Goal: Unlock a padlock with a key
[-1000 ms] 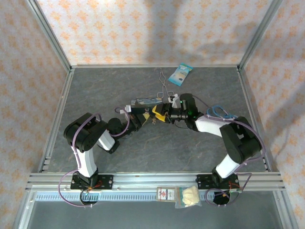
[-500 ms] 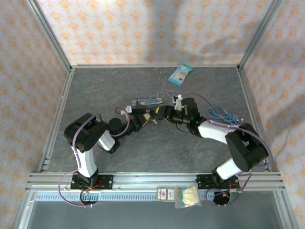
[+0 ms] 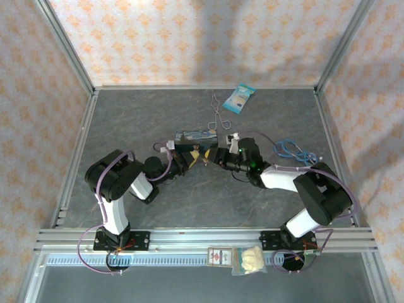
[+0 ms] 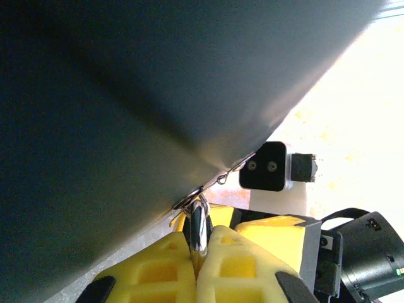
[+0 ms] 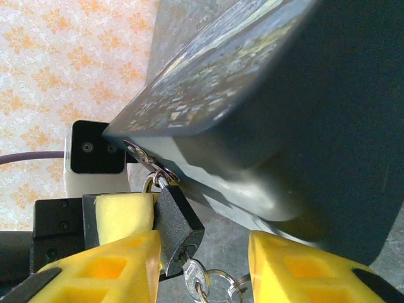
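Judging by your right gripper's (image 5: 205,243) own camera, the job looks about half done. The key (image 5: 192,273) appears seated in the bottom of the padlock (image 5: 178,222), with its ring (image 5: 218,281) dangling below. The shackle passes through the small clasp (image 5: 148,165) on the near side of the blue tin (image 5: 284,126), and nothing shows it sprung. So I would reckon the turn of the key and the release of the shackle are left to do.

Your right gripper stands partly open and holds nothing. Padlock and key hang between its yellow fingers, close against the left-hand one in that view; whether they touch it, I cannot tell.

Your left gripper (image 4: 201,237) is pressed nearly closed, pinching a thin silvery piece of the lock between its pads and steadying it just under the tin's wall.

From above, both grippers meet at the near side of the tin, around the middle of the table (image 3: 189,202), with the padlock hidden between them.
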`<action>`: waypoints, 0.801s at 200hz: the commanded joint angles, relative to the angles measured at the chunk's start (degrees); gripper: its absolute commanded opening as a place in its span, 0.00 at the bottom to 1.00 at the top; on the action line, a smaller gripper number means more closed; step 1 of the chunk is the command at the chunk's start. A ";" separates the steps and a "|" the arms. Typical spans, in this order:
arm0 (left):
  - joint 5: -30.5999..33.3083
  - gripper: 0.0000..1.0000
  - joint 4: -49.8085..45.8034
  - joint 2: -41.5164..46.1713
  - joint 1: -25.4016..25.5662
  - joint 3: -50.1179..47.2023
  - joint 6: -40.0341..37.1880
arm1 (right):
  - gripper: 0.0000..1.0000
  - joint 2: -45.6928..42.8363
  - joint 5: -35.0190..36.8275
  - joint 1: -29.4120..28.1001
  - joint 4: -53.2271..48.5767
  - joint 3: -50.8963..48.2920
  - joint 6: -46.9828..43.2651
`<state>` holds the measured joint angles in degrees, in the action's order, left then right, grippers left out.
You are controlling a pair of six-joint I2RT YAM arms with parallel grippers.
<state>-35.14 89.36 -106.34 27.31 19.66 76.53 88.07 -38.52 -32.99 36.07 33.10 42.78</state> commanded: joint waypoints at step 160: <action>1.43 0.00 14.76 0.43 0.83 0.94 0.81 | 0.22 2.46 -1.87 -1.53 12.51 -4.46 7.02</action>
<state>-34.87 89.38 -106.76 27.77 19.77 77.14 89.01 -39.20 -34.11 42.74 30.22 48.07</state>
